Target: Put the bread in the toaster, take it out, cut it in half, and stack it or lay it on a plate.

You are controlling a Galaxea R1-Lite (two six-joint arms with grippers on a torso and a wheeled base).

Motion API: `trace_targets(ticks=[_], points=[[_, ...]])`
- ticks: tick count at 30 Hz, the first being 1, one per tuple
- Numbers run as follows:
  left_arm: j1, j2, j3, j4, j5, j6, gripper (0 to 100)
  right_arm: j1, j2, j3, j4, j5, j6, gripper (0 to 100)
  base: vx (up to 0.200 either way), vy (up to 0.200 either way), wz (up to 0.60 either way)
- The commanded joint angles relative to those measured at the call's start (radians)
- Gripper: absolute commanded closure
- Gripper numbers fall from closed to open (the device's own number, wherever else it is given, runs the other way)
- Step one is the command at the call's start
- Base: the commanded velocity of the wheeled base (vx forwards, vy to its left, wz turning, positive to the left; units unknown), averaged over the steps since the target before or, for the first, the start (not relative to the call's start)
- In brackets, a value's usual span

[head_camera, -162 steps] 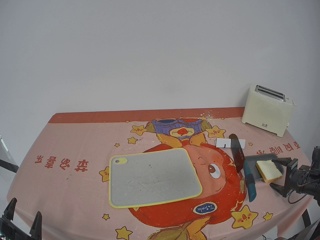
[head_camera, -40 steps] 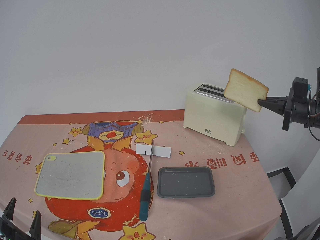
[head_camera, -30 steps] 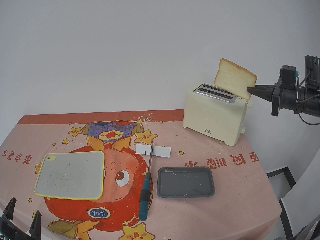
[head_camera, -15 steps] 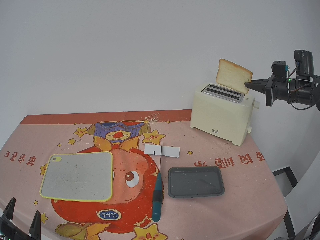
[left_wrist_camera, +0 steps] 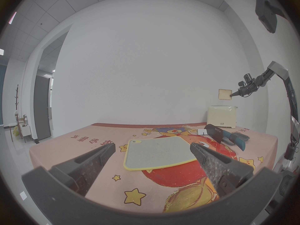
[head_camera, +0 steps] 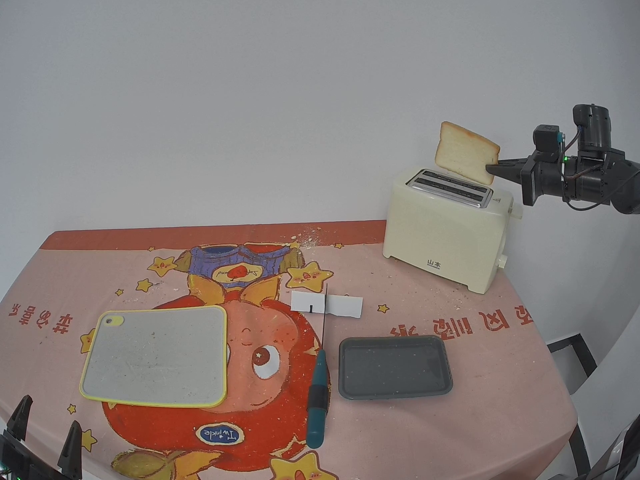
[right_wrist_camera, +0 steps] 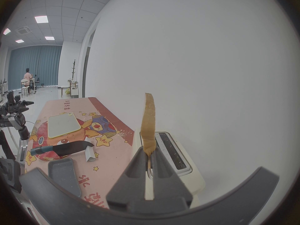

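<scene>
Holding the bread (head_camera: 467,152): right gripper (head_camera: 495,167) is clamped on one lower corner of the slice, up in the air over the toaster (head_camera: 448,235). Slice is squarish, with pale crumb and brown crust. Head view gives its broad face, tilted; right wrist view has it edge-on and thin, pinched between two dark wedge fingers just above the slotted top. Left wrist view shows a clear gap between slice and toaster. Toaster is a smooth cream box with two metal-rimmed slots, at the table's far right. Left gripper (left_wrist_camera: 152,145) is spread wide, released, low at the near left table edge. Dark grey rectangular plate (head_camera: 395,367) has rounded corners and a shallow rim. Knife (head_camera: 317,401) lies just beside it, teal handle toward the robot, blade resting in a small white card (head_camera: 343,306). Head view has the blade as a thin line; left wrist view shows its broad dark flank. Scuffed grey cutting board (head_camera: 155,356) with a yellow rim sits well left of the knife, on a pink cartoon-print tablecloth (head_camera: 507,368).
</scene>
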Motion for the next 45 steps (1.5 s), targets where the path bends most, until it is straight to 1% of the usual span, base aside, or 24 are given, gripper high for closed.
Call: trace_targets(ticks=[1, 12, 21, 31, 36, 45], points=[[0.000, 0.001, 0.018, -0.001, -0.002, 0.002, 0, 0.001, 0.055, -0.030, 0.000, 0.001, -0.002, 100, 0.000, 0.000, 0.00], [0.000, 0.001, 0.018, -0.001, -0.002, 0.002, 0, -0.005, 0.129, -0.113, 0.005, 0.001, 0.000, 100, 0.000, 0.000, 0.00], [0.000, 0.001, 0.018, -0.001, -0.002, 0.002, 0, -0.007, 0.167, -0.131, 0.005, 0.001, 0.000, 100, 0.000, 0.000, 0.00], [0.000, 0.001, 0.018, -0.001, -0.002, 0.002, 0, -0.028, 0.181, -0.130, 0.003, 0.001, -0.008, 100, 0.000, 0.000, 0.00], [0.000, 0.001, 0.018, -0.001, -0.002, 0.002, 0, -0.031, 0.182, -0.125, 0.005, 0.001, -0.020, 100, 0.000, 0.000, 0.00], [0.000, 0.001, 0.018, -0.001, -0.002, 0.002, 0, -0.028, 0.184, -0.122, 0.005, 0.001, -0.022, 100, 0.000, 0.000, 0.00]])
